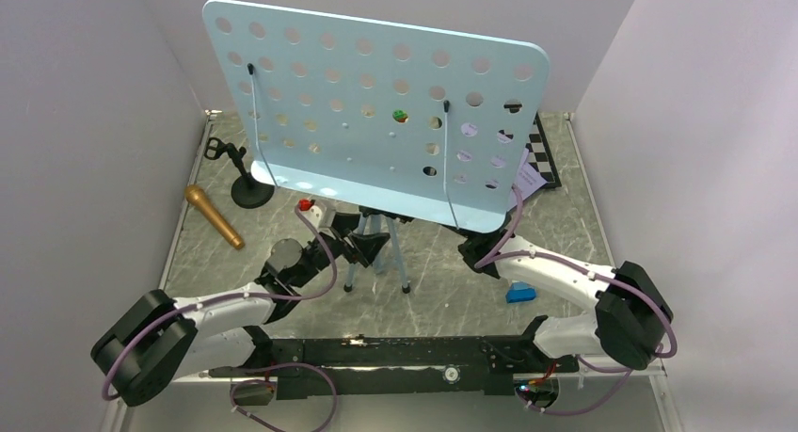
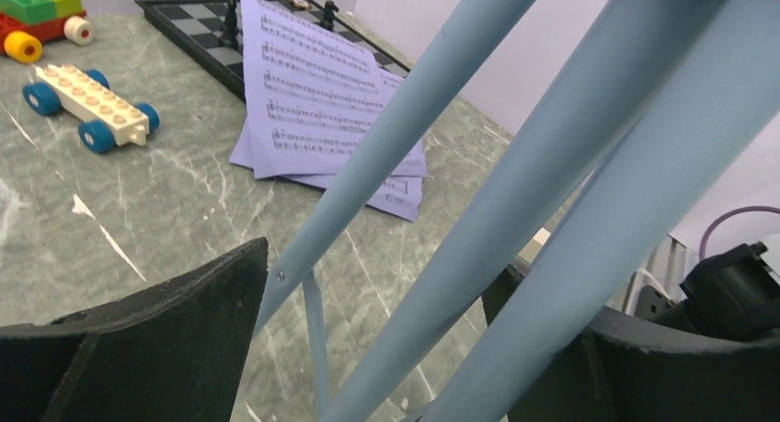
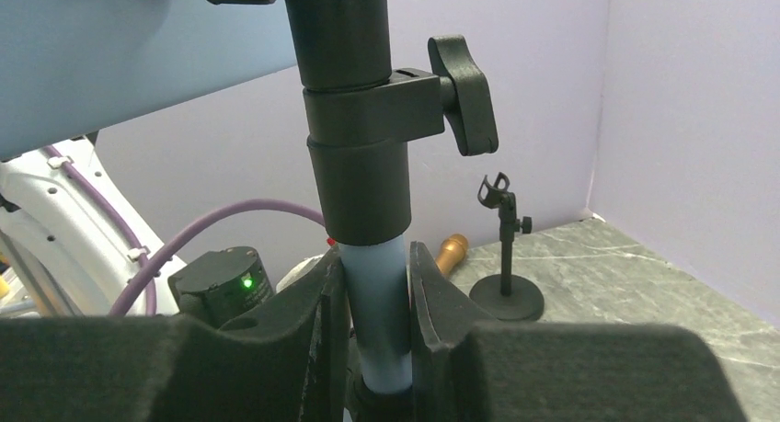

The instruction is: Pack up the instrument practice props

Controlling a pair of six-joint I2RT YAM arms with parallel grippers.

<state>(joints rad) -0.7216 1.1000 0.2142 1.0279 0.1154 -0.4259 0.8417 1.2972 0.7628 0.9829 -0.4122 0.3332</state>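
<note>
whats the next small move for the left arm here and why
Probably close the left end effector on the tripod legs. Its jaws stand open with the light-blue legs between them, while the right end effector is shut on the stand's pole just below the black collar, which should steady it.

Desk of the music stand (image 1: 376, 112) hides much.
Behind it, chessboard (image 1: 544, 154) and sheet-music pages (image 1: 529, 180) show only past its right edge and through some of its holes, toy bricks (image 1: 400, 115) through one hole; from above, the right gripper (image 3: 377, 293) loses its tips under the lower edge.
</note>
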